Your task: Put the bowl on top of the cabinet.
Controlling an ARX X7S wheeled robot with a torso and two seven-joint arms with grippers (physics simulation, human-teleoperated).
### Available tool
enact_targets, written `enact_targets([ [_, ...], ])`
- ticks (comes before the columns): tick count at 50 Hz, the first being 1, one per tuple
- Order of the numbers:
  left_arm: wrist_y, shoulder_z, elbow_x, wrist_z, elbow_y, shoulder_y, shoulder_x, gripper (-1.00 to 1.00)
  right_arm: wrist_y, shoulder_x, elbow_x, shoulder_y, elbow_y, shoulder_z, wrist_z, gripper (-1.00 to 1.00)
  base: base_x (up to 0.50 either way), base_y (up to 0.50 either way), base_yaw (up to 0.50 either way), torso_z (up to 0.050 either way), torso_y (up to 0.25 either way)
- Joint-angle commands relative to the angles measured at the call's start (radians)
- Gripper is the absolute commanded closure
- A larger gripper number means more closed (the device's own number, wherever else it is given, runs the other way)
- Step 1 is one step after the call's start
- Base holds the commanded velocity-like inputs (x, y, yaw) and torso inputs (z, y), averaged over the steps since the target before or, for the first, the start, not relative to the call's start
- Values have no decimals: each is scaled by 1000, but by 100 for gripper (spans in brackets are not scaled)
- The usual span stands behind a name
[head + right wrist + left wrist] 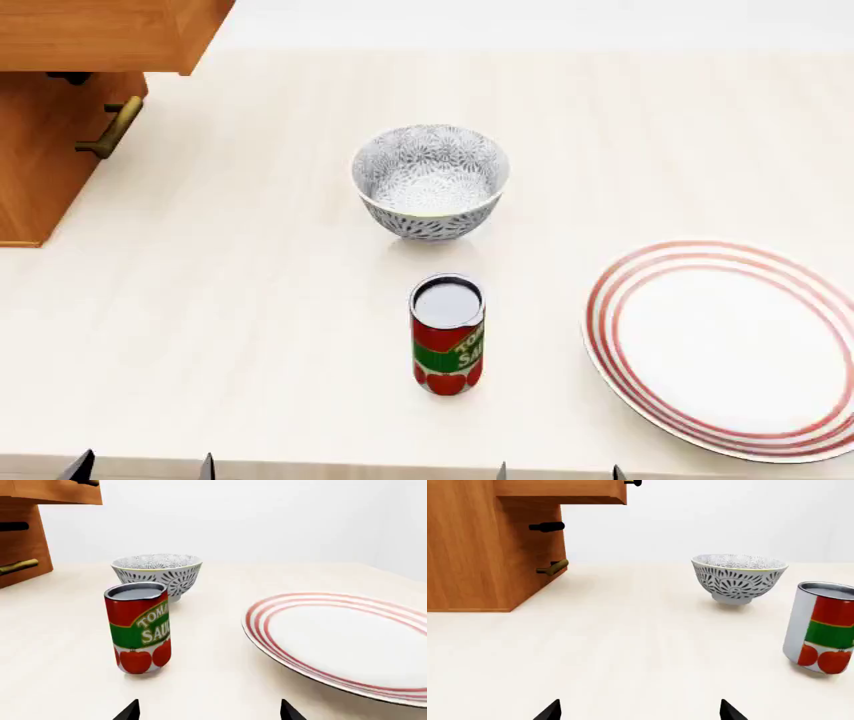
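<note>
The bowl, deep and white with a dark grey-blue floral pattern, stands upright on the pale table, also visible as bowl and bowl. The orange-brown wood-grain cabinet rises at the far left, with a drawer pulled out and brass handles; it also shows as cabinet and cabinet. My left gripper and right gripper sit at the table's near edge, well short of the bowl. Both are open and hold nothing, as left gripper and right gripper show.
A red and green tomato sauce can stands upright just in front of the bowl. A large flat white plate with red rings lies at the right. The pale table spreads between them and the cabinet.
</note>
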Motion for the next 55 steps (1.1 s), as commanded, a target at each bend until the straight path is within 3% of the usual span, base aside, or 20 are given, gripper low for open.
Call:
enact_targets([
  [1,8,12,-26,-20,0,0,-14,-100,-16,17,0,-8,-4,-21,29,-100,0,0,0,0,0],
  [15,28,55,-72,-51,-10,2,-54,-100,-59,56,12,-9,13,-69,81,-100,0,0,0,0,0],
  [55,31,142,-89,-97,-1,6,-107,-100,-58,116,33,1,14,-150,105,-100,0,500,0,0,0],
])
